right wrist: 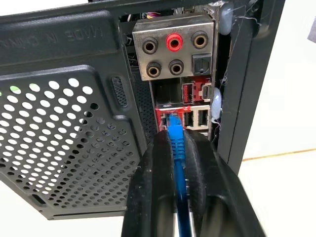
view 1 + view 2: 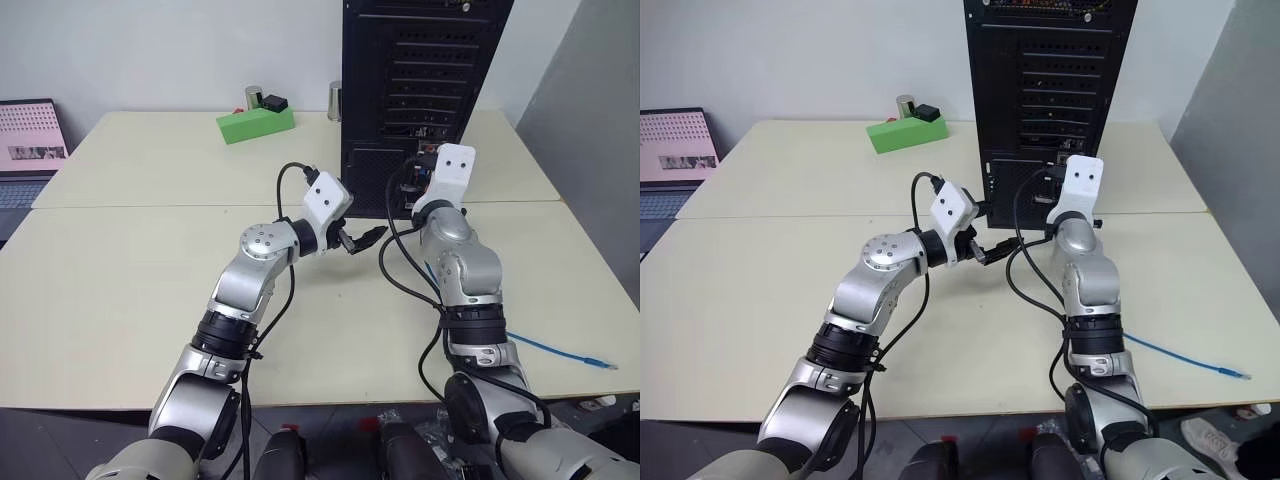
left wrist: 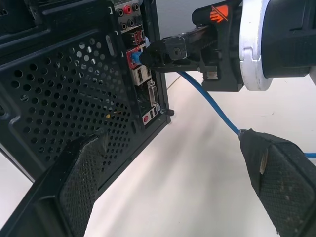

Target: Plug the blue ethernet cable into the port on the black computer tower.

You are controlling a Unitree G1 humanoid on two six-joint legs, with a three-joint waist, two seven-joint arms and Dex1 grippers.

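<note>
The black computer tower (image 2: 420,60) stands at the back of the table with its rear panel toward me. The blue ethernet cable (image 3: 212,103) runs from the table up to that panel. Its plug (image 1: 174,123) sits at the port (image 1: 168,114) in the red-edged socket block, below the audio jacks. My right gripper (image 1: 176,136) is shut on the cable just behind the plug, with its fingertips nearly against the panel. My left gripper (image 2: 362,237) hovers open a little to the left of the right one, low in front of the tower's mesh grille, holding nothing.
A green block (image 2: 255,125) with a small black item on it and two metal cylinders (image 2: 254,96) stand at the back of the table (image 2: 120,280). A laptop (image 2: 30,140) is at far left. The cable's free end (image 2: 600,364) lies near the right front edge.
</note>
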